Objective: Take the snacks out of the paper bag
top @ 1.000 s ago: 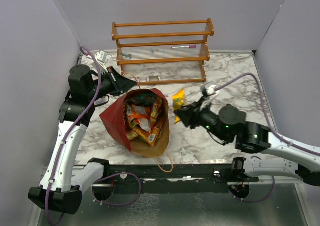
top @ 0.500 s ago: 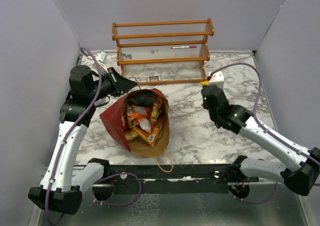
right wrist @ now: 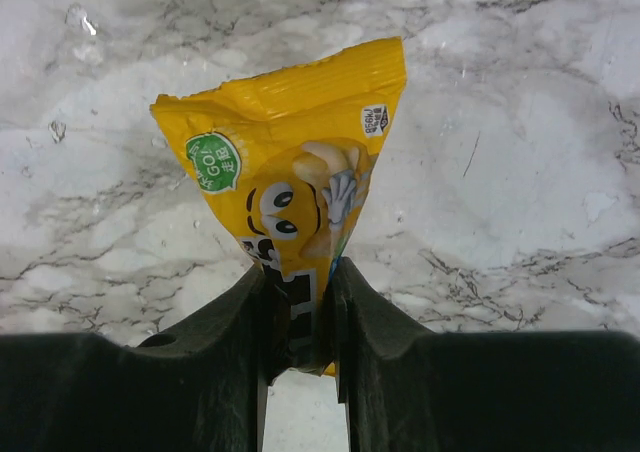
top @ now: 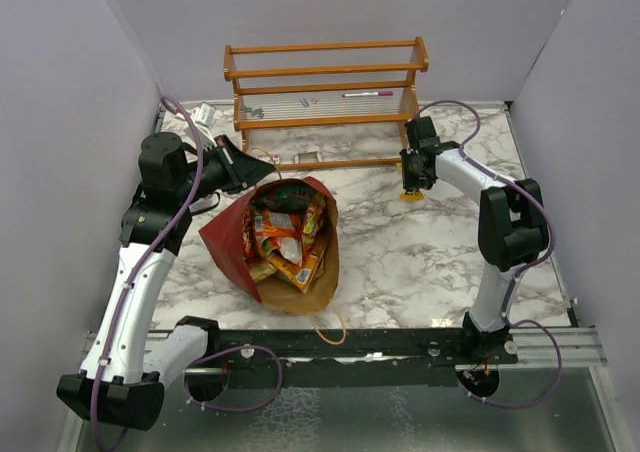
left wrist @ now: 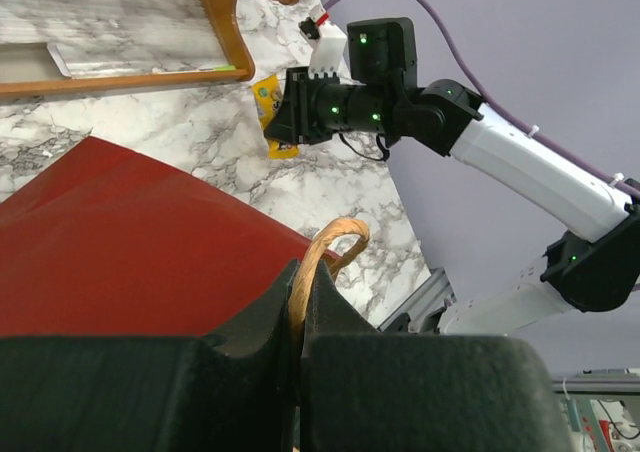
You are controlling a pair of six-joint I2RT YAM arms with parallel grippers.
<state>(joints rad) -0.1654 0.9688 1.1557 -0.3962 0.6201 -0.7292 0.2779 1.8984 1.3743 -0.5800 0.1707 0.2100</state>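
Marble table (top: 400,262), grey walls.

- **Left:** left gripper (left wrist: 300,302), jaws pinched on the twine handle (left wrist: 325,247) of the paper bag (top: 228,240); arm bent high beside the bag's far rim.
- **Centre:** bag mouth open, orange and red snacks (top: 285,234) inside.
- **Right:** right gripper (top: 413,184), jaws clamped on the middle of a yellow packet (right wrist: 290,162). Its long axis runs toward the wooden rack (top: 325,97). Arm stretched far, well apart from the bag.
- **Judgement:** remaining packets lie leftward of these jaws.

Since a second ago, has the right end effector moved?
Yes. The right end effector swung away from the bag, back toward the right foot of the wooden rack, with the yellow packet pinched in it.
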